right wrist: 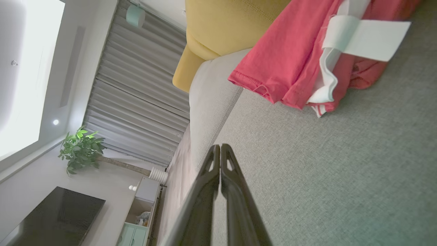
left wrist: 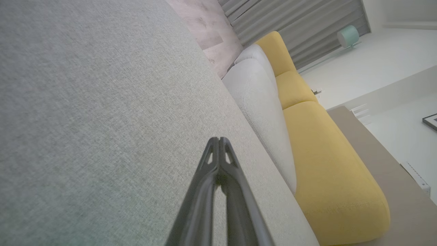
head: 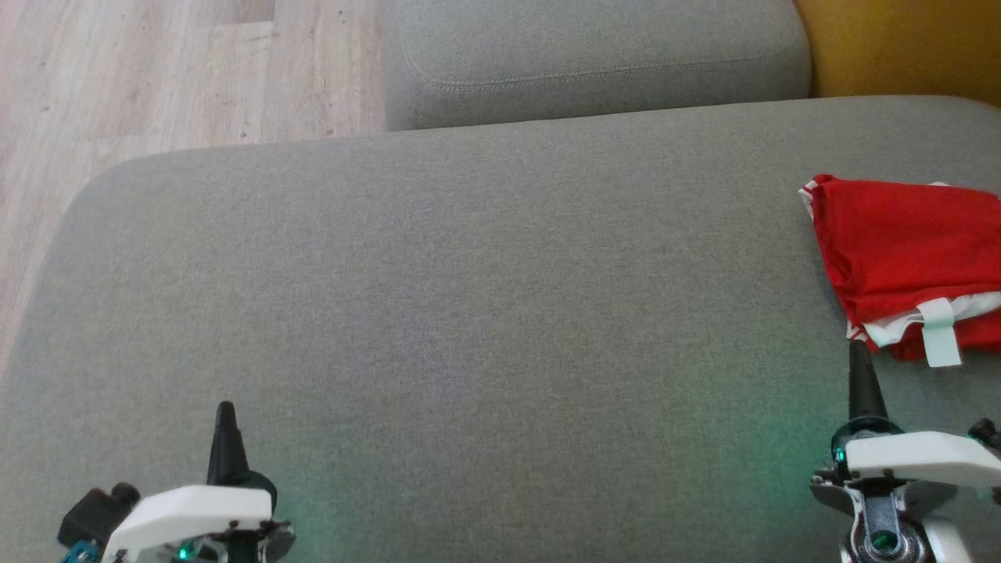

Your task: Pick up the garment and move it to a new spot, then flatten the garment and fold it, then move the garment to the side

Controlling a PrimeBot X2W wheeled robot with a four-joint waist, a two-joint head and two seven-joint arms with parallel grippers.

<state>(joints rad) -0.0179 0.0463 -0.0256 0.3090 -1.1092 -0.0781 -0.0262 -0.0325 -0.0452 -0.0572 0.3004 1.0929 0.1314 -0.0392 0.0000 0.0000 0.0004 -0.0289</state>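
The folded red fabric garment (head: 907, 250) with white and striped trim lay at the right side of the wide grey fabric seat cushion (head: 469, 313), partly cut by the right edge of the head view. A white rectangular label (head: 938, 332) hung out from its near edge; in the right wrist view the face of this label (right wrist: 368, 39) was plain white, and I could read no writing on it. The right hand (head: 859, 348) pointed at the garment's near corner, its two dark fingers pressed together and holding nothing, with bare cushion between them and the cloth. The left hand (head: 225, 410) was also fully closed and empty, over the cushion's near left part, well apart from the garment.
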